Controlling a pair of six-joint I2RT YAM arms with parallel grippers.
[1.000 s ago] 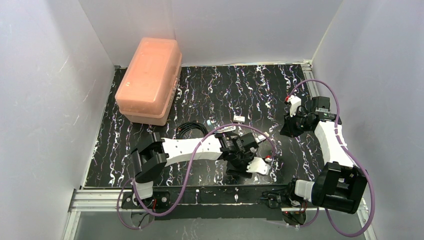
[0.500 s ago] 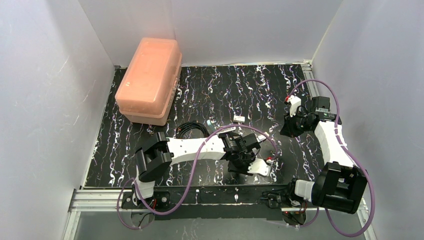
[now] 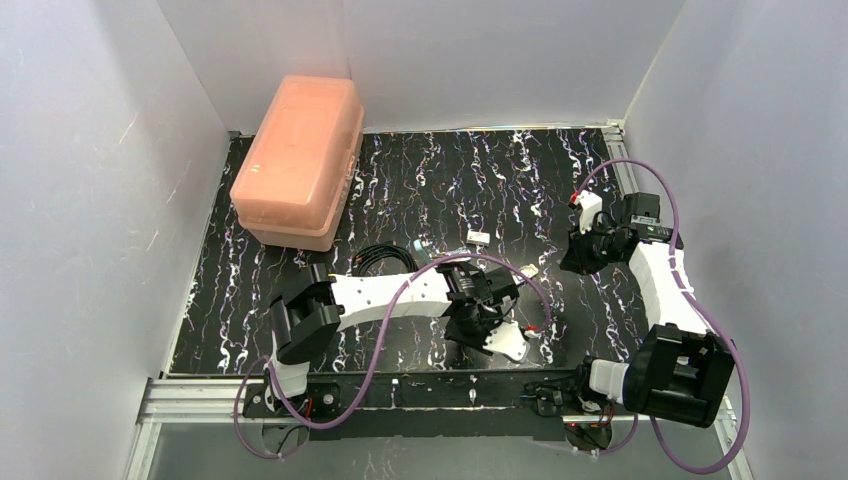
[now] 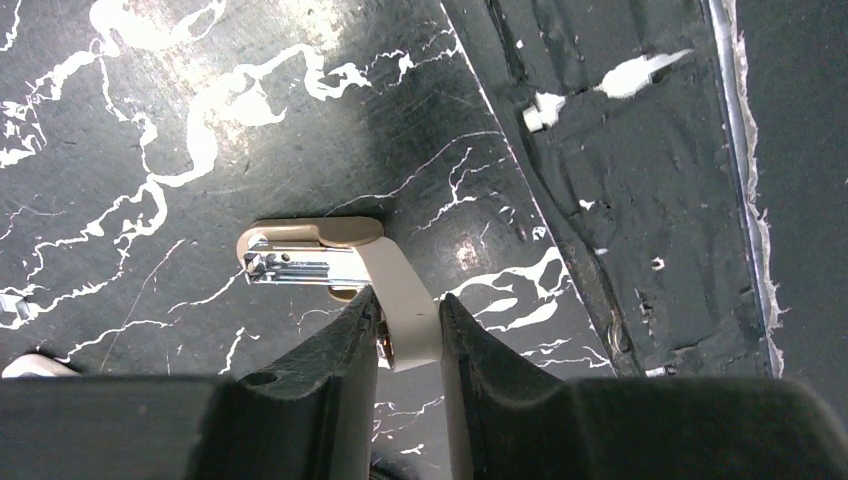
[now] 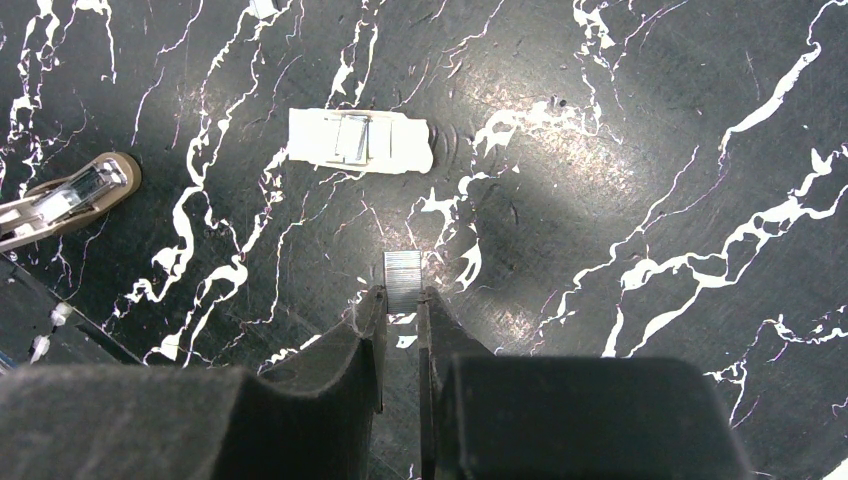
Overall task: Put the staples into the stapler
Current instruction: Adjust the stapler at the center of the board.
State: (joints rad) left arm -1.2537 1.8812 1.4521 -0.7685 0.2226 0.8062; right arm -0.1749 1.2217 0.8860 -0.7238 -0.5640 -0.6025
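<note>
Black white-veined table [image 3: 420, 180], plain white walls [image 3: 100, 220]

Stapler [image 4: 330, 262] open, silver channel exposed, lid pinched by L hand [image 4: 405, 300]; staples [image 5: 403, 268] strip held in R hand [image 5: 403, 295].

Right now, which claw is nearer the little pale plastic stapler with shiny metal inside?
Left. The left gripper grips the stapler's pale arm; the right gripper, holding a silvery staple strip, sits apart from it.
</note>
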